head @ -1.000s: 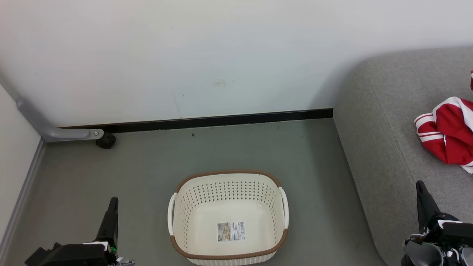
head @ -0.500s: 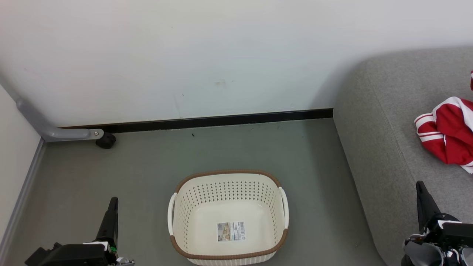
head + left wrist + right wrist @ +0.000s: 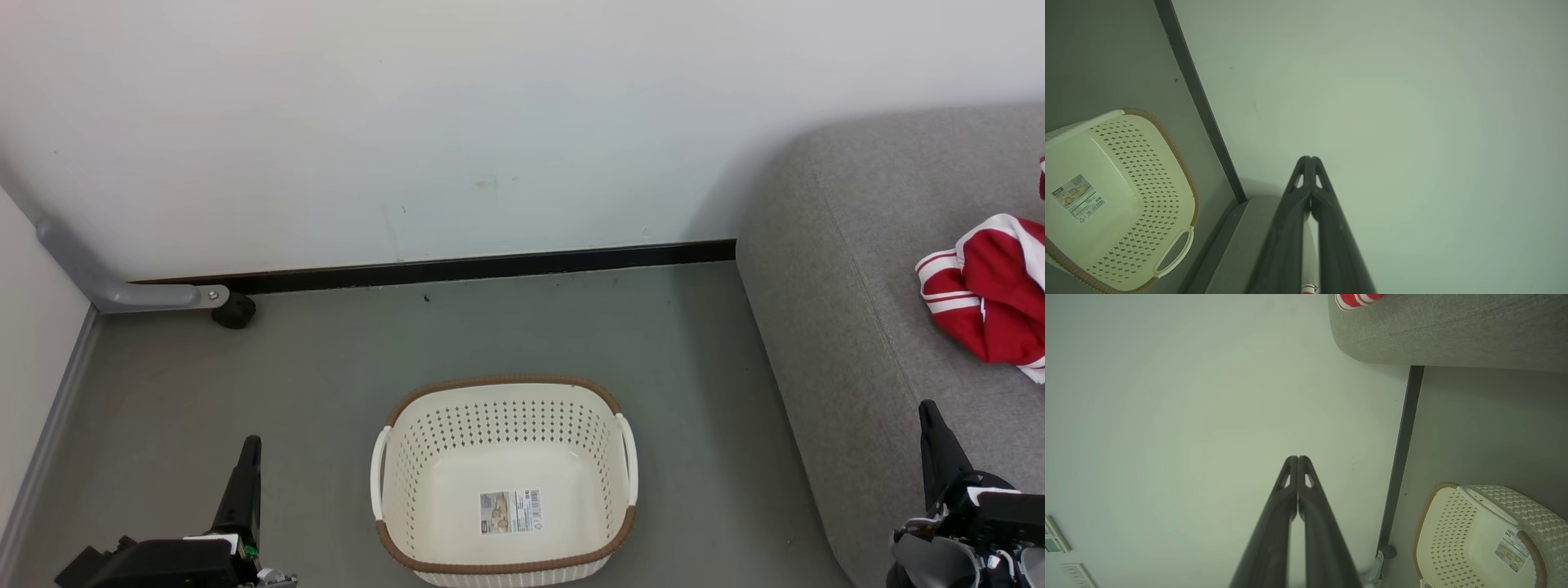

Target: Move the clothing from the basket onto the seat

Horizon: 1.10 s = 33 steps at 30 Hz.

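A grey floor (image 3: 326,392) runs up to a pale wall (image 3: 408,122) with a black skirting board (image 3: 490,265). The basket (image 3: 506,382) sits on it, with nothing inside but a paper label (image 3: 510,512). The red clothing (image 3: 988,302) with white stripes lies on the seat (image 3: 857,286), well to the right of the basket and partly cut off at the edge. The left gripper (image 3: 1310,159) and the right gripper (image 3: 1297,458) each have their fingertips pressed together, holding nothing, one low on either side of the basket. The job looks done to me. The sensible thing is one check that the basket is bare, with the arms kept tucked in. Beyond the basket to the left, a grey bracket (image 3: 122,290) with a dark wheel (image 3: 234,311) hugs the wall, out of the way.
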{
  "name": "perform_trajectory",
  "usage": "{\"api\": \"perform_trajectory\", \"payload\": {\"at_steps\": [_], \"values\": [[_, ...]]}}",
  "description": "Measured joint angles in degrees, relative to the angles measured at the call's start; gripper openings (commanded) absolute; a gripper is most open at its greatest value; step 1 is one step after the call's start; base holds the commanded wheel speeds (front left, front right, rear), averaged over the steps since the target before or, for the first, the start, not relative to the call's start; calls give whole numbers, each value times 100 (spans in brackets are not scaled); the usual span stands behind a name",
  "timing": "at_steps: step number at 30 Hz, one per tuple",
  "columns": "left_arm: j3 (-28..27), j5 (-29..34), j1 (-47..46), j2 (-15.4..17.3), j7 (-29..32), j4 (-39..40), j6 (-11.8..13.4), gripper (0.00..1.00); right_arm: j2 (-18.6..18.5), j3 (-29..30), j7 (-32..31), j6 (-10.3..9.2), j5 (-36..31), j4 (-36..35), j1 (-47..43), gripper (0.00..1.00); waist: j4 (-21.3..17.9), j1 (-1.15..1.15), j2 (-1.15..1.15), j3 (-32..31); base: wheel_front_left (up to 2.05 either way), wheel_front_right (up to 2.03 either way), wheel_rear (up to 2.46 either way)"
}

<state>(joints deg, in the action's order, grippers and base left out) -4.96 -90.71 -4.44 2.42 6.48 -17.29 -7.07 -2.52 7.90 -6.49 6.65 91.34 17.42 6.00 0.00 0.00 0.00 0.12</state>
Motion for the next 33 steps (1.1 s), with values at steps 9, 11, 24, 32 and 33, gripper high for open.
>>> {"api": "perform_trajectory", "payload": {"at_steps": [9,11,24,32,33], "values": [[0,0,0,0,0,0,0,0,0,0,0,0,0,-1,-1,0,0,0,0,0,0,0,0],[0,0,0,0,0,0,0,0,0,0,0,0,1,-1,-1,0,0,0,0,0,0,0,0],[0,0,0,0,0,0,0,0,1,0,0,0,1,-1,-1,0,0,0,0,0,0,0,0],[0,0,0,0,0,1,0,0,1,0,0,0,1,-1,-1,0,0,0,0,0,0,0,0],[0,0,0,0,0,1,0,0,1,0,0,0,1,-1,-1,0,0,0,0,0,0,0,0]]}}
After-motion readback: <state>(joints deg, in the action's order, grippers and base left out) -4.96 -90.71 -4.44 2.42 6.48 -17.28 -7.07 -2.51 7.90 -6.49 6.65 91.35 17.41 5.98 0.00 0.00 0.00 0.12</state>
